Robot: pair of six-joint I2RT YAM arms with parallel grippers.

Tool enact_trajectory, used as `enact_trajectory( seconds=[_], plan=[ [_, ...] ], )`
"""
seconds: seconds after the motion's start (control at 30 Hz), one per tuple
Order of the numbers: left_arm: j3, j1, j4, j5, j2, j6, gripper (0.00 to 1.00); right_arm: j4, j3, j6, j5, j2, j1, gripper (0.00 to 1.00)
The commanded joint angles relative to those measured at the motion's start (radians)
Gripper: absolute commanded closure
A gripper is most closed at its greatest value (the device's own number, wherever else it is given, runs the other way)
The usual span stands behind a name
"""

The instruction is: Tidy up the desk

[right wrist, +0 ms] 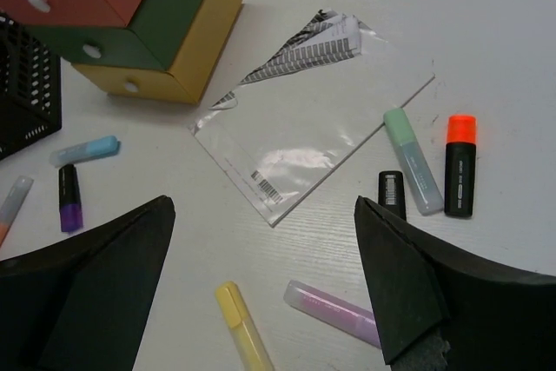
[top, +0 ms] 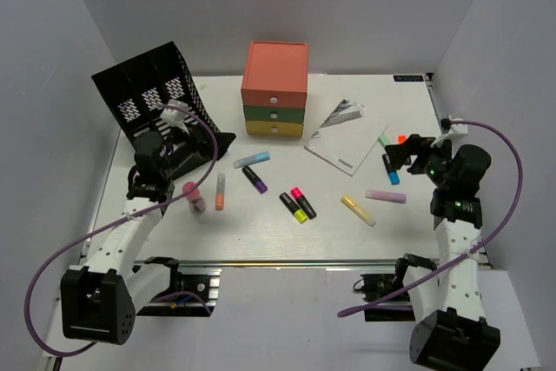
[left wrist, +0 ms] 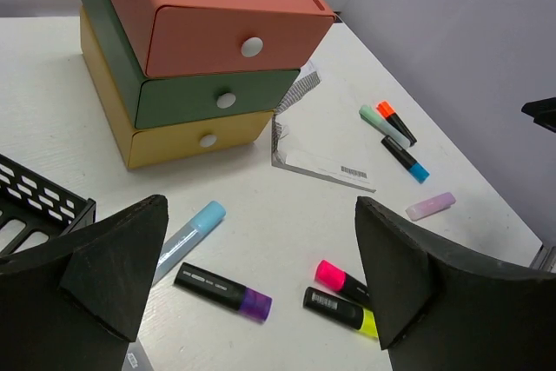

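We see the desk (top: 261,236) spread white and flat between grey walls. Its metal rail runs along the near edge, where both arms are bolted. The left gripper (left wrist: 261,249) hangs above the desk's left half with its fingers spread wide and nothing between them. The right gripper (right wrist: 265,241) hangs over the right half, equally wide and empty.

At the back stands the drawer unit (top: 274,89), orange over green over yellow, each drawer with a white knob. To its left a black mesh file tray (top: 148,97) sits tilted. Just right of the drawers lies a clear plastic packet (right wrist: 304,128) with a striped black-and-white insert. It carries a small barcode sticker (right wrist: 266,187), whose digits are too small for us to read.

Scattered across the middle are:
- a light-blue highlighter (top: 251,160)
- a purple-tipped marker (top: 254,179)
- an orange highlighter (top: 220,190)
- a pink-capped marker (top: 193,195), which may be standing upright
- a yellow-tipped marker (top: 294,207) and a pink-tipped marker (top: 303,202), side by side
- a yellow highlighter (top: 357,209)
- a lilac highlighter (top: 385,195)

Near the right edge lie a mint highlighter (right wrist: 413,160), an orange-capped marker (right wrist: 460,165) and a blue-tipped marker (left wrist: 407,160). The black barrels bear white printed labels, but we can make out no brand.
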Motion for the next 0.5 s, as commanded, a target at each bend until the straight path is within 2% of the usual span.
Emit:
enact_trajectory(
  seconds=[0.0, 0.07, 0.13, 0.17, 0.3, 0.33, 0.43, 0.47],
  plan=[
    [0.004, 0.005, 0.017, 0.006, 0.001, -0.013, 0.02, 0.017, -0.001, -0.133, -0.120, -0.009, -0.002, 0.11],
    [0.004, 0.005, 0.018, 0.008, 0.006, -0.014, 0.02, 0.012, -0.040, -0.333, -0.191, -0.021, -0.002, 0.11],
    [0.005, -0.005, 0.026, 0.012, 0.013, -0.023, 0.04, 0.003, -0.067, -0.430, -0.222, -0.026, -0.002, 0.11],
    [0.005, -0.005, 0.029, 0.017, 0.018, -0.025, 0.12, -0.015, -0.060, -0.434, -0.178, -0.014, -0.004, 0.11],
    [0.059, -0.041, -0.012, 0.035, 0.077, -0.020, 0.37, -0.078, 0.000, -0.461, -0.123, 0.046, -0.001, 0.11],
    [0.086, -0.063, -0.043, 0.052, 0.128, -0.011, 0.53, -0.128, 0.027, -0.483, -0.121, 0.086, -0.001, 0.11],
    [0.208, -0.098, -0.153, 0.032, 0.226, 0.018, 0.73, -0.227, 0.055, -0.565, -0.208, 0.151, 0.005, 0.11],
    [0.255, -0.118, -0.184, 0.011, 0.245, 0.017, 0.73, -0.273, 0.086, -0.604, -0.254, 0.161, 0.008, 0.11]
  ],
)
